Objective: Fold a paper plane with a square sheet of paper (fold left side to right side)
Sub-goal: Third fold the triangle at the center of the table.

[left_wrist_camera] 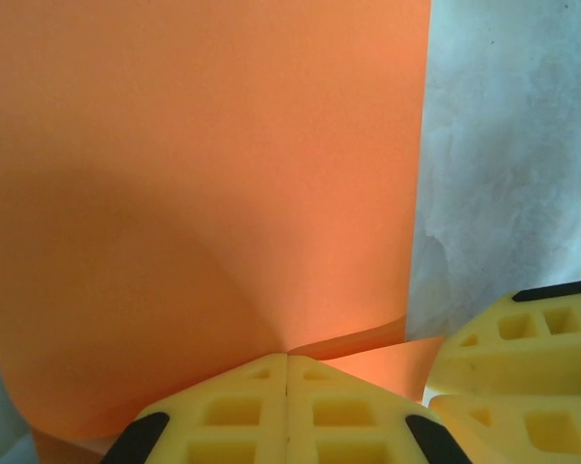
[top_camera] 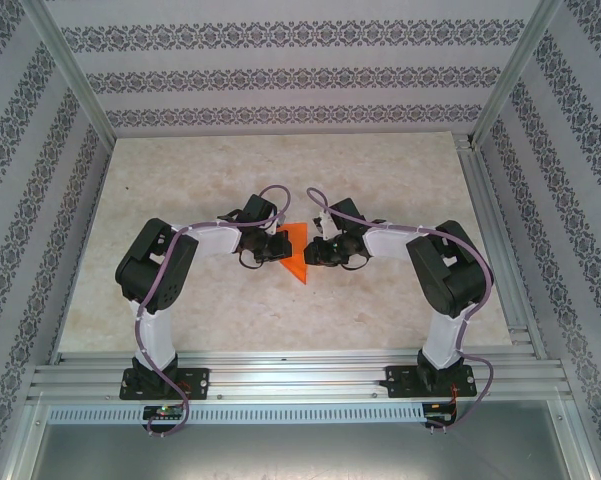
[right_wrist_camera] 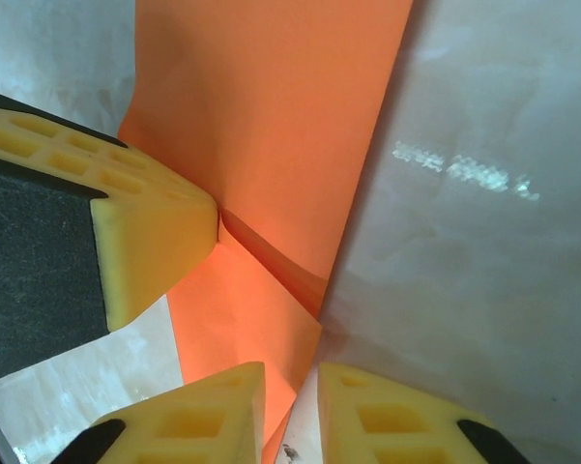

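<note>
Aluminium rail (top_camera: 300, 372): nearest, across the front edge, carrying both arm bases.
Left claw (left_wrist_camera: 287, 377): yellow ribbed fingers pressed tight together, tip set against the paper where creases fan out. Cannot tell whether a layer is caught between the pads.
Right claw (right_wrist_camera: 290, 382): yellow fingers slightly parted with a narrow gap showing, straddling the paper's straight edge. Not seen to pinch anything.
Claws together: tips facing one another from either side of the paper, near, seemingly apart in the top view.
Thin, bright orange sheet of paper (left_wrist_camera: 203, 193): at the middle of the desk between the two claws. Triangular in outline from above, with a point toward the near side. One broad flap raised and gently curved, a lower layer lying flat beneath.
Handling, as a judgement: very light and limp, holding a crease once pressed, quick to buckle or slide on a smooth top. Easily torn or dented by a hard squeeze.
Where to take hold, as a judgement: at the free edge or corner of the raised flap, with a shallow pinch, well clear of the crease. Other claw pressing down near the fold line to keep the lower layer from drifting.
Risk: a skewed fold if the pinned layer slips.
Pale marbled desk (top_camera: 180, 170): bare and smooth beyond the arms.
Grey patterned walls (top_camera: 280, 75): farthest, closing three sides.
</note>
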You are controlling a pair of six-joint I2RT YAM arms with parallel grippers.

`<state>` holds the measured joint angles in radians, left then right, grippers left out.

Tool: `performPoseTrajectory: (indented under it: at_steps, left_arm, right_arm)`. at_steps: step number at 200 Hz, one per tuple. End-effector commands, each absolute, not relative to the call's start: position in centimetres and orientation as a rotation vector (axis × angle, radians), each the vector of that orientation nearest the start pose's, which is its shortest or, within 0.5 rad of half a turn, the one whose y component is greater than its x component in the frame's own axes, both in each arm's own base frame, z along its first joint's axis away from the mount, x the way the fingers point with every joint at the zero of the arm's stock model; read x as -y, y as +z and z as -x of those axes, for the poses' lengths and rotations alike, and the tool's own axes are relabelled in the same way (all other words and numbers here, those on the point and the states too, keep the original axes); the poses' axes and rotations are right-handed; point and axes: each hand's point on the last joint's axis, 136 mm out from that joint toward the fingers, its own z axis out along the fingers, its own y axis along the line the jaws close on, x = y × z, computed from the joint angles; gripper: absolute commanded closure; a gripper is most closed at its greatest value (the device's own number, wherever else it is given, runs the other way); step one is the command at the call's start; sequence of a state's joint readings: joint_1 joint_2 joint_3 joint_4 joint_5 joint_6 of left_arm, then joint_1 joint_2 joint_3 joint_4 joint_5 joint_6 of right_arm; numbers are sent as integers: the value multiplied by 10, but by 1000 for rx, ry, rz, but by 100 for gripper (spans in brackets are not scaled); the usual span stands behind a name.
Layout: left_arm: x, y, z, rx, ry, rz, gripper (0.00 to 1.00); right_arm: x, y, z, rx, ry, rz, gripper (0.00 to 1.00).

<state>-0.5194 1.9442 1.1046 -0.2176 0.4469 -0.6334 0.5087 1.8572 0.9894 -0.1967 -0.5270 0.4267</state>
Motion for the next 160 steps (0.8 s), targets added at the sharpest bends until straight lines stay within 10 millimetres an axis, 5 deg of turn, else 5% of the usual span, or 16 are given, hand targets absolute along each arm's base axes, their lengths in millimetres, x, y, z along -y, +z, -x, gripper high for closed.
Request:
performPoseTrajectory:
  at_steps: [1, 38, 55, 120, 160]
  left_arm:
    - [254, -25, -310, -2991, -713, 22, 94]
    - [257, -20, -313, -2981, -723, 11, 93]
    - [262, -11, -318, -2964, -749, -15, 89]
    - [277, 76, -378, -2787, -883, -85, 73]
    - [275, 62, -397, -2825, -841, -90, 78]
  right_arm:
    - [-286, 32, -320, -2698, 1045, 345, 84]
    - [-289, 35, -319, -2687, 1060, 359, 100]
    - [-289, 35, -320, -2688, 1049, 367, 100]
    - [-286, 30, -316, -2709, 1009, 383, 100]
    - [-287, 30, -315, -2709, 1008, 391, 100]
